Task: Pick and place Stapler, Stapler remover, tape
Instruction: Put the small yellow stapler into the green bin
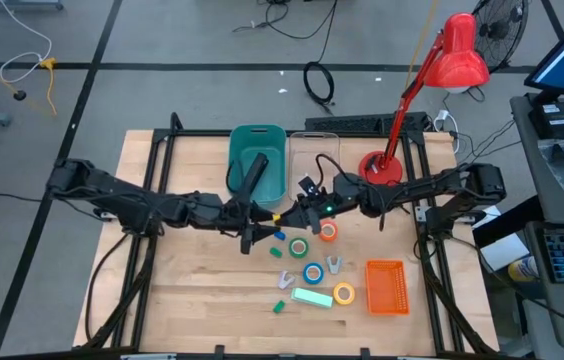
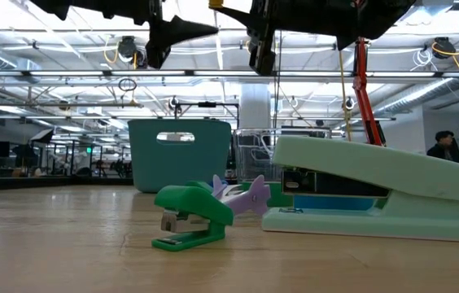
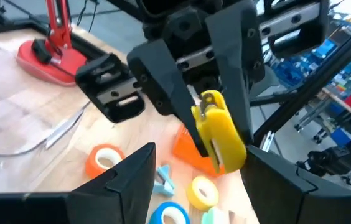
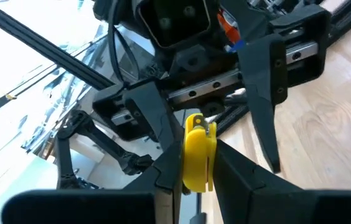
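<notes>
Meeting above the bench, the right gripper pinches a yellow remover while the left gripper has its fingers spread around it; the wrist views show this small, glossy claw; the high view alone shows the tape rolls near an orange basket; the low view shows a green remover beside a mint stapler.

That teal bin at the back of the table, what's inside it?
A long black stapler stands slanted inside the teal bin. The bin floor beneath it is partly covered, so anything smaller there can't be seen.
</notes>
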{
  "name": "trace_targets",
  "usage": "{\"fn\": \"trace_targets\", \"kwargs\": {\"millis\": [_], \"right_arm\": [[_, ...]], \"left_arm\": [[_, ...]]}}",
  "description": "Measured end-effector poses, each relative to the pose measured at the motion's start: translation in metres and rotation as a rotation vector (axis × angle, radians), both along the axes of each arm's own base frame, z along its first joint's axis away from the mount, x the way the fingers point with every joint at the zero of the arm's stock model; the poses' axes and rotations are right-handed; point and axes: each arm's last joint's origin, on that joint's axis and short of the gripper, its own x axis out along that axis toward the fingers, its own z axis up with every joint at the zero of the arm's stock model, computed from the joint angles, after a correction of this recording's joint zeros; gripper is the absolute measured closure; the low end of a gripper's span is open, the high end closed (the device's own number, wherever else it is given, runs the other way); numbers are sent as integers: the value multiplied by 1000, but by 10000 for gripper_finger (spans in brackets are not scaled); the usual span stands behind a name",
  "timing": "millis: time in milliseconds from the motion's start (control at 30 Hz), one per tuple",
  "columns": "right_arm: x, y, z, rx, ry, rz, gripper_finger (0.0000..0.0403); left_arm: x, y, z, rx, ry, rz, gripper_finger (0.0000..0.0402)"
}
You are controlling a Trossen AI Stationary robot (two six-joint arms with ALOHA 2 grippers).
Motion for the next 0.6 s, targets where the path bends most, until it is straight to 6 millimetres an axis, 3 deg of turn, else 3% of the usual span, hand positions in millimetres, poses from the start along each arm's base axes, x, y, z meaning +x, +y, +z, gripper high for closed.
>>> {"fn": "trace_targets", "kwargs": {"millis": [600], "right_arm": [[0, 0, -1, 4, 15, 2, 344]], "left_arm": [[14, 6, 1, -29, -9, -27, 174]]}}
